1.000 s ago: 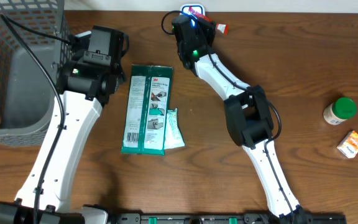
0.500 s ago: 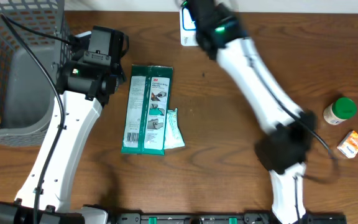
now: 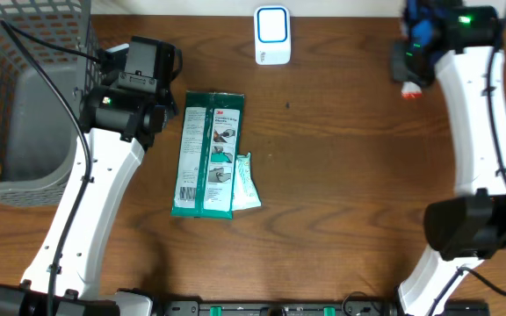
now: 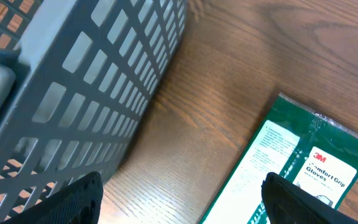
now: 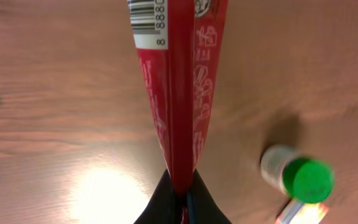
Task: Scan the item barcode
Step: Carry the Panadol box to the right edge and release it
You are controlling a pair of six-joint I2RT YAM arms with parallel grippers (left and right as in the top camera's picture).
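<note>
Two arms at one wood table (image 3: 341,175), contents as follows. R gripper (image 5: 179,198): fingers closed tight on one end of a red packet (image 5: 180,93), the thin pkt seen edge-on and pinched btwn the tips. It is held clear of the table at the rear R side. Barcode (image 5: 146,17): white panel w/ black bars at the pkt's end away from the fingers, facing the R wrist cam. Scanner (image 3: 271,35): white unit w/ blue face, rear centre of table, well apart from the pkt, off to its L. L gripper (image 4: 182,202): fingers spread wide, nothing btwn them, over bare wood btwn the basket (image 4: 73,93) and the gloves pack (image 4: 303,162). Basket: grey mesh, at L edge of table. Gloves pack: green, lying flat, label "3M Comfort Grip Gloves", just R of the L arm. Sachet (image 3: 246,183): small, white and green, lying against the pack's lower R edge. Bottle (image 5: 303,174): pale body, green cap, blurred, on the table beyond the pkt. Orange box (image 5: 300,213): just beside the bottle, only partly in frame.
</note>
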